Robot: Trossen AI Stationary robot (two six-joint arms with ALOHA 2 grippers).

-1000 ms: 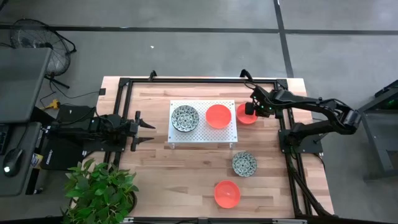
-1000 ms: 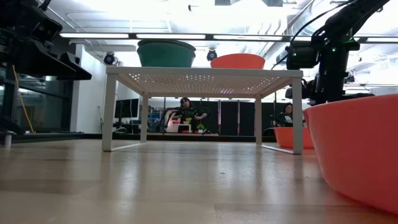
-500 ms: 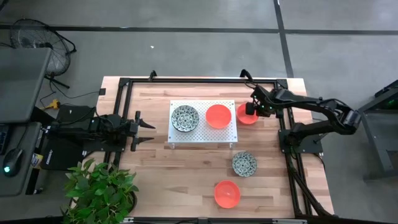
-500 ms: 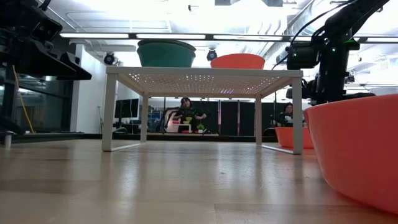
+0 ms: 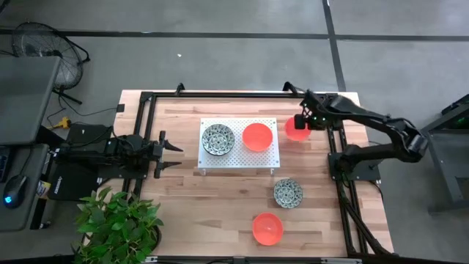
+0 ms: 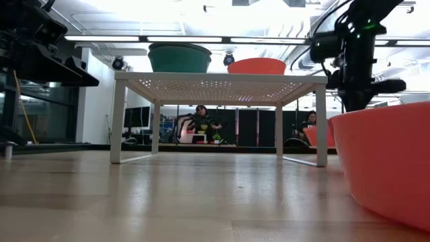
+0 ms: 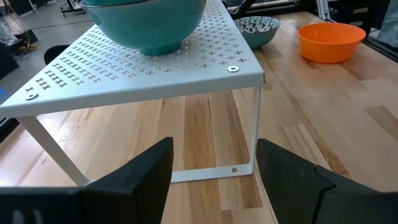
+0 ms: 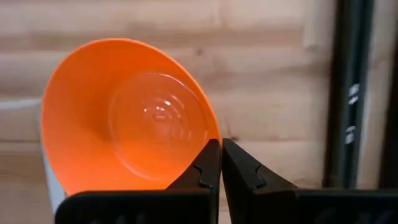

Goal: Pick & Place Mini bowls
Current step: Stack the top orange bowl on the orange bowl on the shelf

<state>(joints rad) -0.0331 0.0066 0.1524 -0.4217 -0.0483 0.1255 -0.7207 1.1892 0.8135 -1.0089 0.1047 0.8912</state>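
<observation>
Since a second ago, lifted off the wooden table (image 5: 220, 187): a glossy orange-red mini bowl (image 5: 294, 129), rim pinched in the closed right gripper (image 5: 305, 121), hanging just beside the right edge of the white perforated square platform (image 5: 239, 158). On the platform, a speckled bowl (image 5: 218, 139) and an orange-red bowl (image 5: 256, 137). Toward the front, right of the middle, another speckled bowl (image 5: 288, 193) and orange-red bowl (image 5: 267, 228). At the left edge, unmoved, the left gripper (image 5: 174, 155), fingers half open.

In the low view a big orange bowl (image 6: 386, 168) runs off the picture's edge. The speckled bowl (image 7: 144, 23) on the platform (image 7: 149, 74) loses its top (left wrist view).
</observation>
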